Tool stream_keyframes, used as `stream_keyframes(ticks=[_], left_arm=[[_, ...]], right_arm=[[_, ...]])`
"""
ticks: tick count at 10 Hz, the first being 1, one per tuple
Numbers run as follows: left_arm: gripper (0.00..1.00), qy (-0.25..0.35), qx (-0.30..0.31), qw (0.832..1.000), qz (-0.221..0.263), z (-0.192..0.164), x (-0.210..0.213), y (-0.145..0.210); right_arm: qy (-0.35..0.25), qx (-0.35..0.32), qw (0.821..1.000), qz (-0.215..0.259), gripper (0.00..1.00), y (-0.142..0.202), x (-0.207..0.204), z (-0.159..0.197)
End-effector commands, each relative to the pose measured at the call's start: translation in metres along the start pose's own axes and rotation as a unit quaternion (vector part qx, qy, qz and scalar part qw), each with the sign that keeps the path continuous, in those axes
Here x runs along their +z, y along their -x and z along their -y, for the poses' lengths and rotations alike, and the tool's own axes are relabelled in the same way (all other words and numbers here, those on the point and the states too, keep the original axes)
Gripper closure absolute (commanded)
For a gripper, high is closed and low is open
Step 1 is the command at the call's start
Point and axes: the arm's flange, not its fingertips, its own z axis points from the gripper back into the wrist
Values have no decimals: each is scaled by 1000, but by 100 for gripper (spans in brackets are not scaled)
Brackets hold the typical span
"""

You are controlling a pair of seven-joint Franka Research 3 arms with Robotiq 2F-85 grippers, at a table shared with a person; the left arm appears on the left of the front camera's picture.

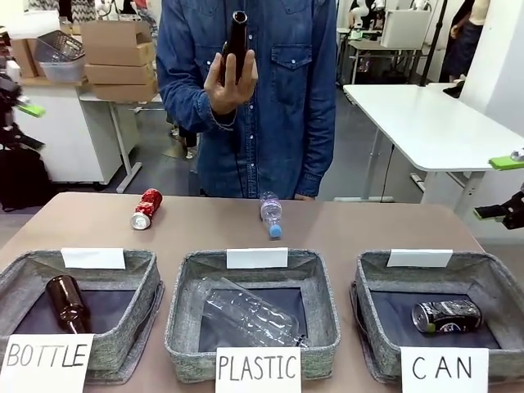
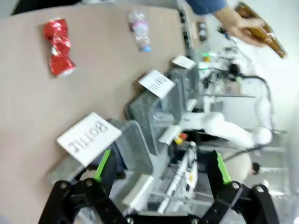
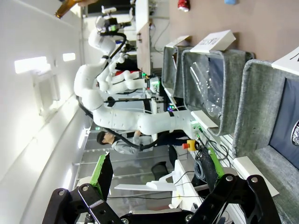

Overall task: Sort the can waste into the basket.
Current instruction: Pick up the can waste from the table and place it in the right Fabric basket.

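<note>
Lying on its side on the brown worktop point(image 1: 82, 217), the crumpled red can point(image 1: 147, 209) is far ahead of the left claw point(image 2: 162, 175), toward the upper left in that claw's own view. Bare surface surrounds the can. A small clear plastic bottle point(image 1: 271, 214) lies farther along the same far strip, well apart from it. The left claw is spread wide with nothing between its green pads, and it hangs beyond the worktop's left end. Between it and the red can stands the BOTTLE basket point(image 1: 139, 270).

The right claw point(image 3: 156, 172) is likewise spread wide and empty, out past the worktop's right end. The CAN basket point(image 1: 499, 274) is the basket nearest it. The dark can point(image 1: 446, 315) lies on its side on that basket's dark floor, clear of the walls. Past that, farther from the right claw, the PLASTIC basket point(image 1: 184, 286) holds a large clear bottle.

Open worktop runs between the row of baskets and the far edge. Beyond that edge a person's hand point(image 1: 229, 86) holds a brown bottle point(image 1: 236, 41) upright, high above the surface.
</note>
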Motion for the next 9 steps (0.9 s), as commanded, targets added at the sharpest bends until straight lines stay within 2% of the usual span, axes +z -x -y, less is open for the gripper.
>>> stream_keyframes(ticks=[1, 5, 7, 9], left_arm=[[0, 65, 16, 997, 47, -12, 59, 21], [0, 144, 60, 977, 145, -48, 135, 97], [0, 184, 52, 967, 171, -64, 142, 120], [0, 189, 49, 966, 170, -69, 143, 123]], right_arm=[[1, 10, 1000, -6, 0, 0, 3, -1], [1, 10, 1000, -6, 0, 0, 3, -1], [1, 10, 1000, -6, 0, 0, 3, -1], [1, 10, 1000, -6, 0, 0, 3, -1]])
